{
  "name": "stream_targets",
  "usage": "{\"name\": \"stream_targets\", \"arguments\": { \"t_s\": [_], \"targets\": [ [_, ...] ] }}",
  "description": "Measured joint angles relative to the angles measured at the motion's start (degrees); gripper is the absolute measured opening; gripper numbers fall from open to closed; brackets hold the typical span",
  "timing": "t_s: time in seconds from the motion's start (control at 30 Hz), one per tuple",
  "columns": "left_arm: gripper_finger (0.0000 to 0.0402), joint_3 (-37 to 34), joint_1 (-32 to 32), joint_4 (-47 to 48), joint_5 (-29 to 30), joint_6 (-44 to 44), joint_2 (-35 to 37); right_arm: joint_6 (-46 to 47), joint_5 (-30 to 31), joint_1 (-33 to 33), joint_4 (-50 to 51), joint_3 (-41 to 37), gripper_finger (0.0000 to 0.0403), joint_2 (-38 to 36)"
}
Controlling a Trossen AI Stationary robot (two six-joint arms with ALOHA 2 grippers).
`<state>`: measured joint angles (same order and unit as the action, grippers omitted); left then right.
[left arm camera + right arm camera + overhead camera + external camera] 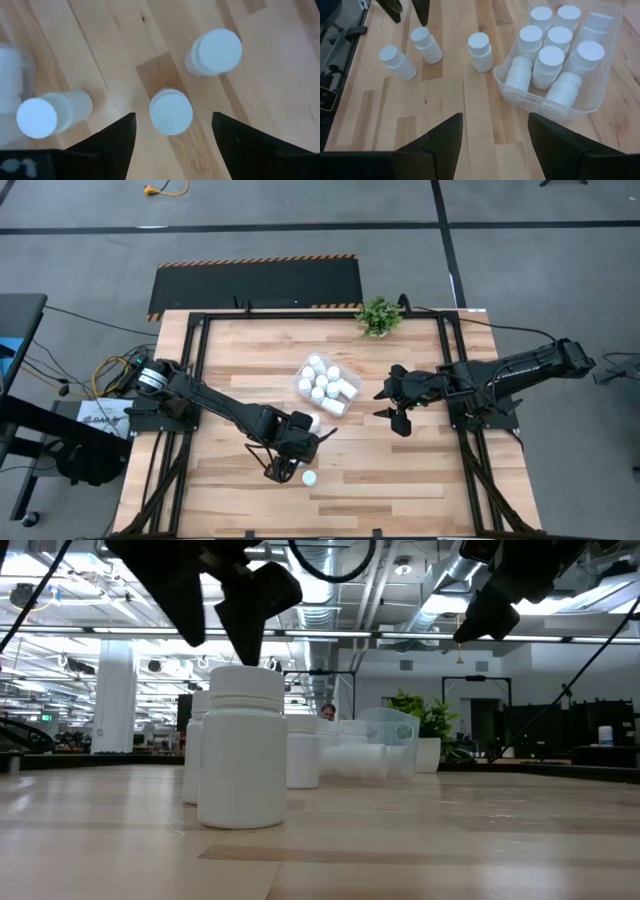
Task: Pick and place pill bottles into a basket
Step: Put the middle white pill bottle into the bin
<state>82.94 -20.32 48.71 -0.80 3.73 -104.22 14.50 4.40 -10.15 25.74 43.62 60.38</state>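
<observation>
Pick step: left pincer (172,131) spread open above upright bottle (171,111) on worktop (400,460), near basket (300,383). Next: lower, straddle cap, clench. Right pincer (495,131) open, idle beside basket.

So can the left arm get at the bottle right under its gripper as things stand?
Probably yes. The left gripper hangs above the upright pill bottle with its fingers open on either side, and the neighbouring bottles stand apart from it, so a straight descent looks unobstructed.
</observation>
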Motion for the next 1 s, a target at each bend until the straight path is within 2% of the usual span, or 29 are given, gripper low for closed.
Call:
{"name": "stream_targets", "arguments": {
  "t_s": [1.0],
  "targets": [
    [0.0250, -2.2, 1.1, -4.7, -1.9, 3.0, -4.0, 0.1, 0.0, 0.0, -1.0, 0.0, 0.0218, 0.0]
  ]
}}
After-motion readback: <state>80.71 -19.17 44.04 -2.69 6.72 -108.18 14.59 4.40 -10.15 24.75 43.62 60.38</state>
